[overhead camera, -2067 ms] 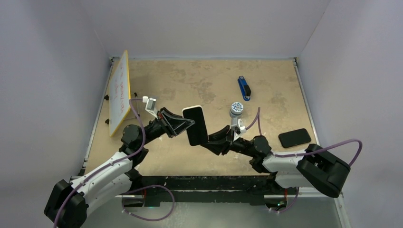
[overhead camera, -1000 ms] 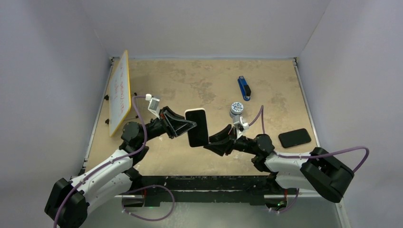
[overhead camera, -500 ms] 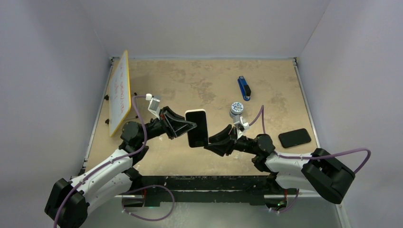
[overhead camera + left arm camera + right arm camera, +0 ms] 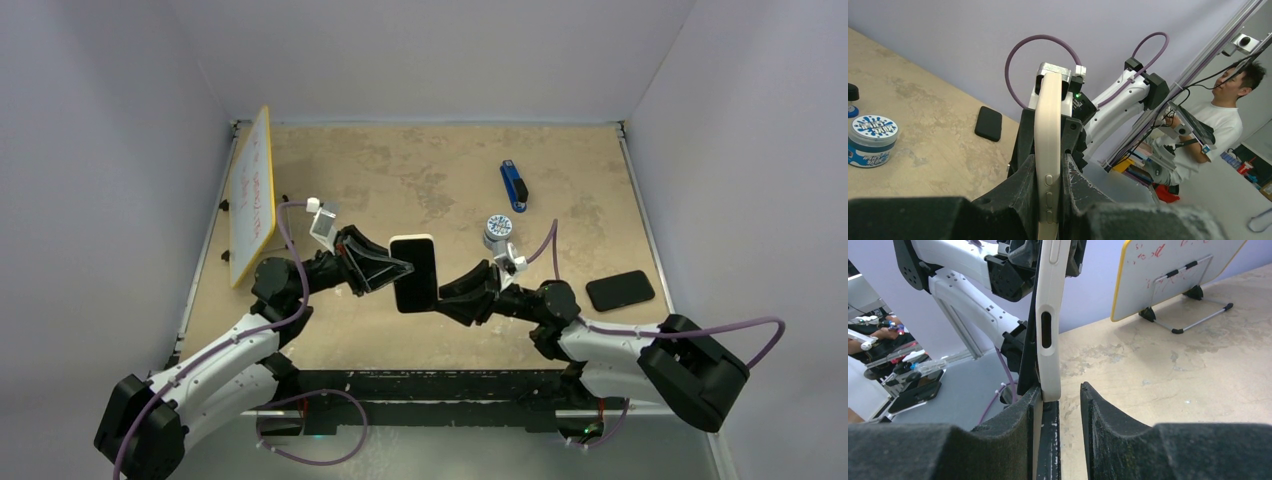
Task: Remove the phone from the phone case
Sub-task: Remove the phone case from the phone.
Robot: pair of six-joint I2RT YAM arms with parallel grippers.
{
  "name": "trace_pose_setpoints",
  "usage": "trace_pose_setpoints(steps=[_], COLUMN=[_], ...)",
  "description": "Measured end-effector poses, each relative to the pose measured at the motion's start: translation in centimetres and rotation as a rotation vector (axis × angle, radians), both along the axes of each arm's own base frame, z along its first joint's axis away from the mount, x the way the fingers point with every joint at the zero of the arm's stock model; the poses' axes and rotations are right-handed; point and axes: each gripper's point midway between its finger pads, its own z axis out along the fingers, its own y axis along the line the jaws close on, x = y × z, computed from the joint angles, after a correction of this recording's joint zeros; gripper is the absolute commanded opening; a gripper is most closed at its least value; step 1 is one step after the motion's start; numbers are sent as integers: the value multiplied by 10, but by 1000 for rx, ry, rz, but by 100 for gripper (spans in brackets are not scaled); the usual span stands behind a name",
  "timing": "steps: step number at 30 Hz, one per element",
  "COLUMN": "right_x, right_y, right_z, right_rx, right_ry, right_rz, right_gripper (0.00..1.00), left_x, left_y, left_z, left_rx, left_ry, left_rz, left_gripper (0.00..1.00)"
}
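One phone case (image 4: 414, 272) hangs lengthwise near-to-far, left gripper (image 4: 402, 268) clamping it, right gripper (image 4: 446, 292) part-open around one end.

The cream-coloured, round-cornered phone case (image 4: 411, 239) wraps the black, glass-fronted phone (image 4: 415, 275), which sits inside it. The pair is held clear of the table, dark screen turned up toward the overhead camera. The case's side edge (image 4: 1048, 150) shows raised buttons, another side an oblong cut-out (image 4: 1046, 330). The left gripper (image 4: 395, 268) clamps it front and back.
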Motion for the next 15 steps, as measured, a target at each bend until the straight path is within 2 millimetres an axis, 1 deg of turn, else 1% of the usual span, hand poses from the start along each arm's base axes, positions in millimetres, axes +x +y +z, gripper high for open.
trace_pose_setpoints(steps=[6, 10, 15], right_x=[3, 8, 13], right_y=[3, 7, 11], right_z=[9, 8, 5], right_rx=[10, 5, -5], right_ry=[-12, 12, 55], right_rz=[8, 11, 17], right_gripper=[35, 35, 32], left_x=[1, 4, 7], left_y=[-3, -6, -11], left_z=[-2, -6, -15], left_rx=[-2, 4, 15], left_ry=[5, 19, 41], left_rz=[-18, -20, -20], left_gripper=[0, 0, 0])
